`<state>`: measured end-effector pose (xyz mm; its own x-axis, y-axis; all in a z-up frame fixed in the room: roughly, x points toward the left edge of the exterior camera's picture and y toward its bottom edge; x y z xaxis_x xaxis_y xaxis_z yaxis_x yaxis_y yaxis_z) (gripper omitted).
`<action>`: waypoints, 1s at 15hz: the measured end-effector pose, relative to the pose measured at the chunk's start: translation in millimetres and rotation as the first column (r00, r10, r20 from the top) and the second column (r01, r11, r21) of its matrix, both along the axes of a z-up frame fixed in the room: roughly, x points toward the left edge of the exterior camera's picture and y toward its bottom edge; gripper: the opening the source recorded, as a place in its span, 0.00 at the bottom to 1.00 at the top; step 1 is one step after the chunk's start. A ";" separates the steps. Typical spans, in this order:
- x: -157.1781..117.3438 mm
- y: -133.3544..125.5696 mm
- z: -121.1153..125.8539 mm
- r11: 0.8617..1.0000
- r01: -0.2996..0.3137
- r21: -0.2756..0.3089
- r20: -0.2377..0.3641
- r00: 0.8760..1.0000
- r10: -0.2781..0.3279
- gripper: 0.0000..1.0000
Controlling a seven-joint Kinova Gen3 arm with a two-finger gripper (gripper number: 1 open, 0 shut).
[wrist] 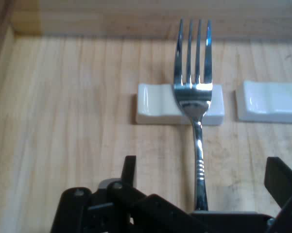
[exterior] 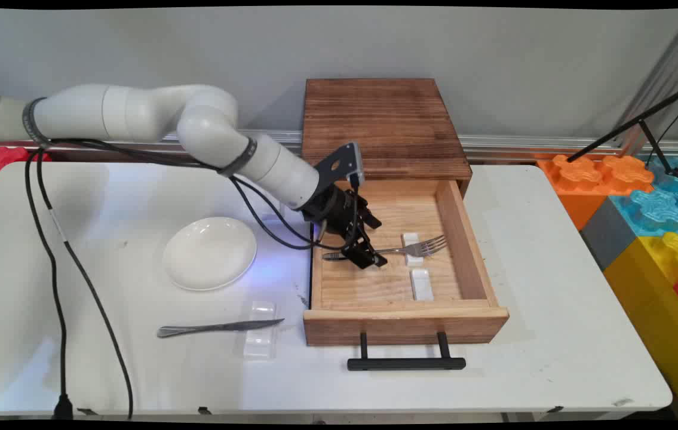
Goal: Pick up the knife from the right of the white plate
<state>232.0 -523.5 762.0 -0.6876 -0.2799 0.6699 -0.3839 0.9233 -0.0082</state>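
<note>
A silver fork (exterior: 425,245) (wrist: 193,82) lies inside the open wooden drawer (exterior: 404,319), its neck propped on a small white rest (exterior: 413,260) (wrist: 155,104). My gripper (exterior: 374,243) (wrist: 204,177) is down in the drawer, open, with one finger on each side of the fork's handle. The fingers (wrist: 129,167) stand well apart from the handle and do not touch it. A second white rest (exterior: 422,284) (wrist: 269,99) lies bare beside the first.
The drawer sticks out of a brown wooden cabinet (exterior: 383,122) and has a black handle (exterior: 405,362) at the front. On the table to its left are a white plate (exterior: 209,252), a silver knife (exterior: 219,326) and a clear rest (exterior: 260,340).
</note>
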 end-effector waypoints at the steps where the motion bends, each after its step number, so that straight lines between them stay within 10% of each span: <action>1: 0.2 -0.1 3.8 1.000 -0.002 0.002 0.000 1.000 0.002 1.00; 15: 23.9 32.5 119.1 0.993 -0.044 0.106 0.052 0.998 0.039 1.00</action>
